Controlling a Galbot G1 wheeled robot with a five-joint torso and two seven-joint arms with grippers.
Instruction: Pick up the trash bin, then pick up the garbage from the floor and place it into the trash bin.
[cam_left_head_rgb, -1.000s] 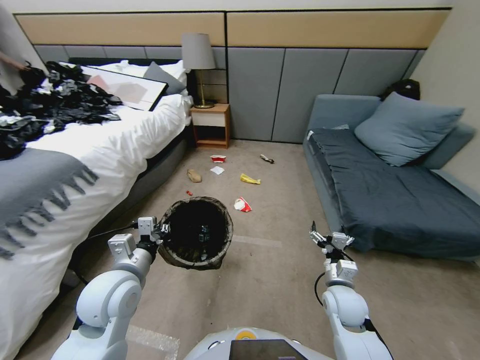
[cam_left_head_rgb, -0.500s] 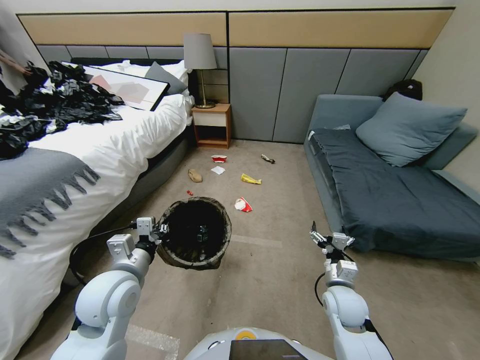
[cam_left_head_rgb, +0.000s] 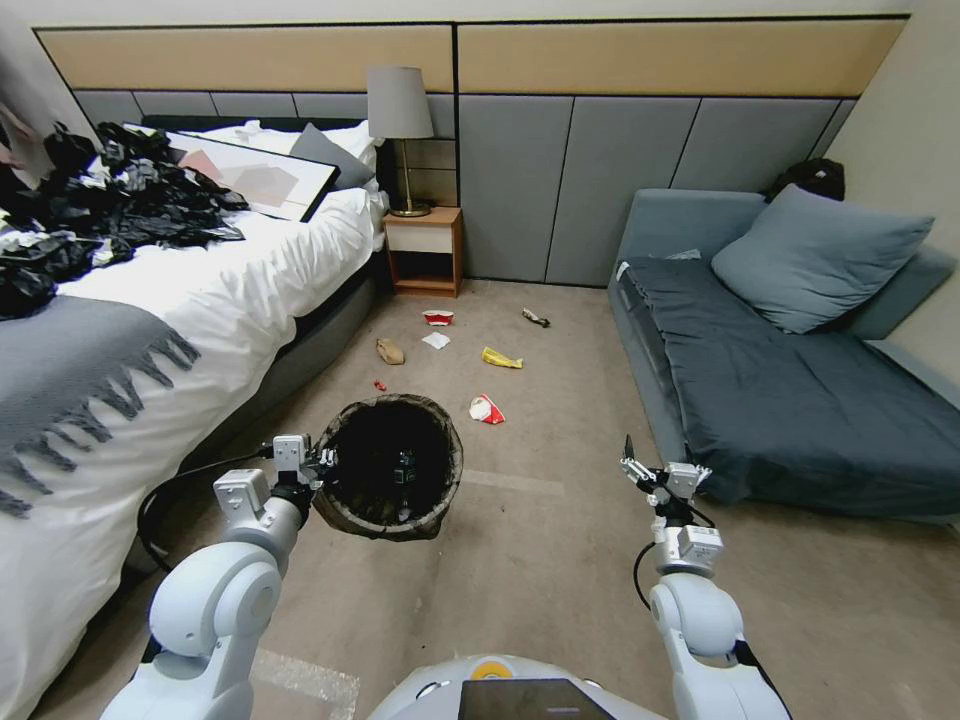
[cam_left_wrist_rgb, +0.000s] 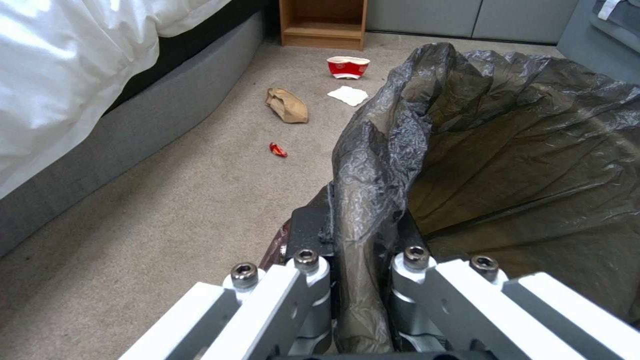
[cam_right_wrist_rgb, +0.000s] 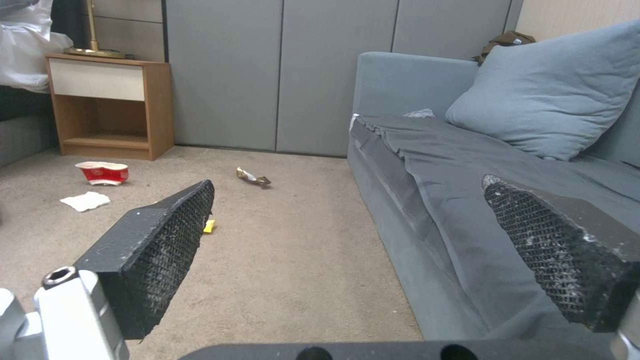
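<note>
The left pincer (cam_left_head_rgb: 322, 466) is clamped on the bag-covered rim of the trash bin (cam_left_head_rgb: 392, 480), which sits in the lower centre-left of the head view, its dark mouth facing up; whether it rests on the floor or hangs just above it cannot be told. In the left wrist view the folded liner is squeezed between the two fingers (cam_left_wrist_rgb: 303, 235). The right pincer (cam_left_head_rgb: 634, 470), lower right of centre, hovers above the carpet with its pads spread wide apart and nothing between them.

The garbage lies farther up the frame: a red-and-white wrapper (cam_left_head_rgb: 485, 409) just beyond the bin, a yellow wrapper (cam_left_head_rgb: 500, 358), a white tissue (cam_left_head_rgb: 435, 340), a crushed red cup (cam_left_head_rgb: 437, 318), a brown crumpled piece (cam_left_head_rgb: 389, 351), a tiny red scrap (cam_left_head_rgb: 379, 385) and a dark wrapper (cam_left_head_rgb: 535, 318) near the nightstand (cam_left_head_rgb: 424, 250).

With the bin held, the nearest wrapper looks the sensible first target. Flat litter on carpet calls for a steep approach with the pads straddling it, while the bin is kept level and close.
</note>
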